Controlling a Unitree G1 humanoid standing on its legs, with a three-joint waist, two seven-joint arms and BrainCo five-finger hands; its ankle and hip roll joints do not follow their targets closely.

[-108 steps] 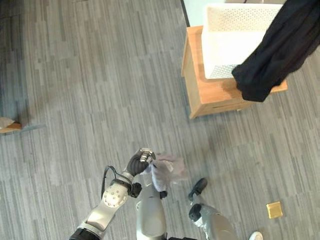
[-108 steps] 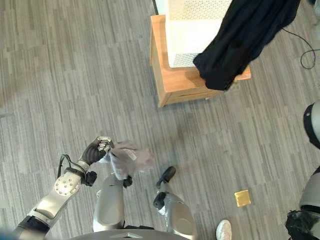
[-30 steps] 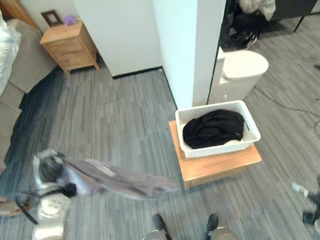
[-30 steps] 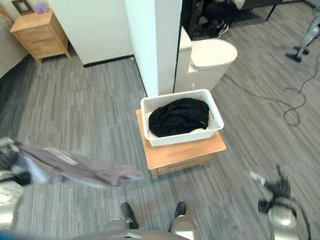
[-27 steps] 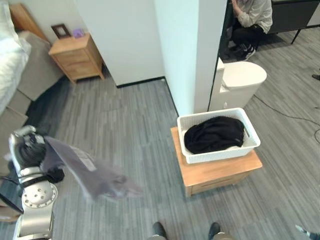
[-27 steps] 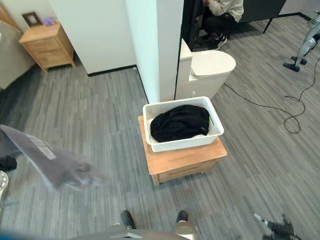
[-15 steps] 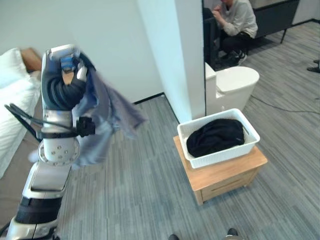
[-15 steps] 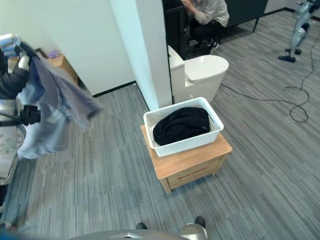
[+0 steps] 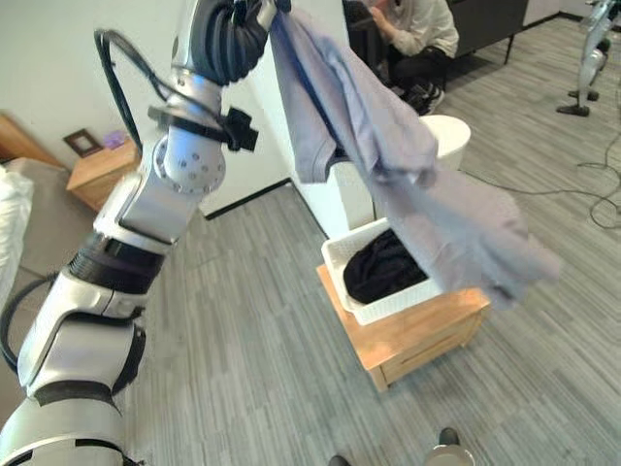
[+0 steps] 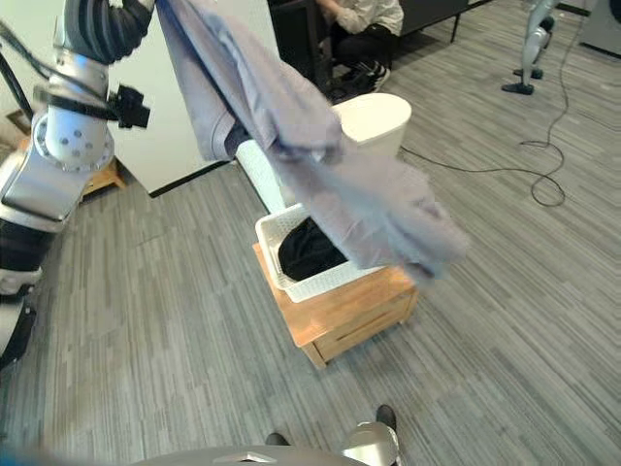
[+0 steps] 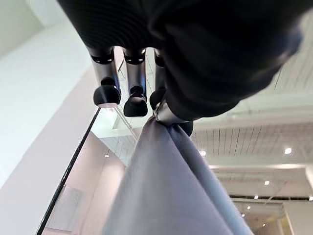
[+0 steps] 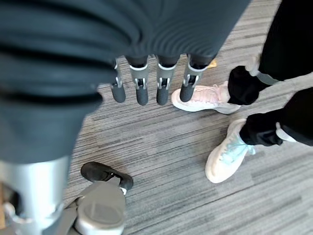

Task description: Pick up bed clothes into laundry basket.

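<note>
My left hand (image 9: 229,33) is raised high at the top of the eye views, shut on a grey-lilac garment (image 9: 388,165). The cloth streams out to the right, and its loose end hangs in the air over the white laundry basket (image 9: 342,269). In the left wrist view the fingers (image 11: 135,100) curl and pinch the garment (image 11: 171,196). A black garment (image 10: 309,250) lies in the basket, which stands on a low wooden cabinet (image 10: 354,309). My right hand (image 12: 142,88) hangs low over the floor with straight fingers, holding nothing.
A white toilet (image 9: 448,139) stands behind the basket beside a white wall corner. A person (image 9: 417,29) sits beyond it. A wooden nightstand (image 9: 97,170) is at the left. A person's pale shoes (image 12: 222,156) stand near my right hand. A cable (image 10: 543,184) lies on the floor.
My left arm has swung higher and to the right, and the garment has flung out rightward over the basket. The camera has also shifted.
</note>
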